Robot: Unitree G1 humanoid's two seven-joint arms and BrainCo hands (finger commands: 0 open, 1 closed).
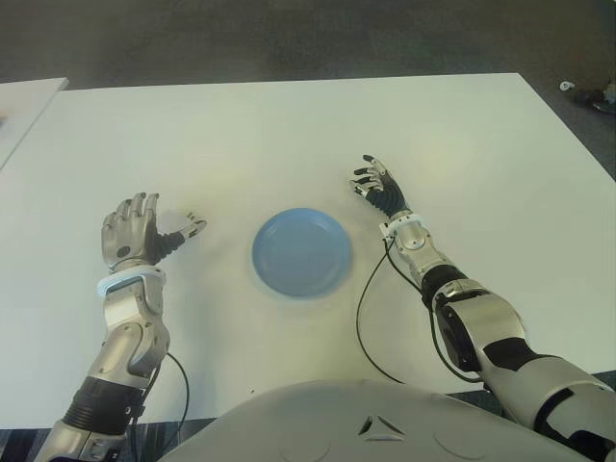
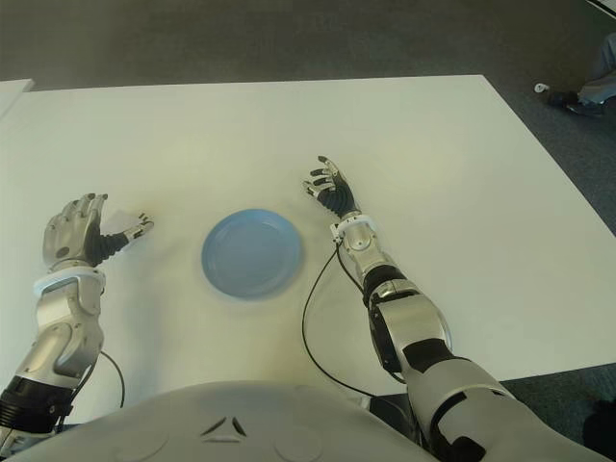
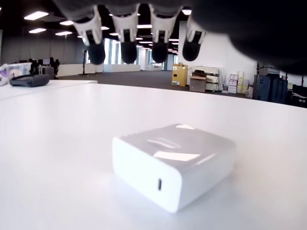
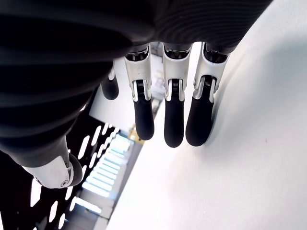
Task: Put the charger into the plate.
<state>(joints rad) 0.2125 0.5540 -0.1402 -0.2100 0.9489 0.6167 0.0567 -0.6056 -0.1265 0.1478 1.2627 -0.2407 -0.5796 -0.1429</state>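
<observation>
The charger [image 3: 175, 163] is a small white cube with a port on its side, lying on the white table [image 1: 241, 135]. It shows in the left wrist view, just beneath my left hand's spread fingers [image 3: 128, 43], which do not touch it. In the eye views my left hand [image 1: 154, 229] is open to the left of the blue plate [image 1: 301, 251] and the charger shows faintly between its thumb and fingers. The round plate has nothing in it. My right hand [image 1: 378, 188] is open just beyond the plate's right side, with its fingers [image 4: 172, 115] stretched out and holding nothing.
A black cable [image 1: 364, 308] from my right arm loops over the table close to the plate's right rim. A second white table [image 1: 24, 106] stands at the far left. Dark floor lies beyond the far edge.
</observation>
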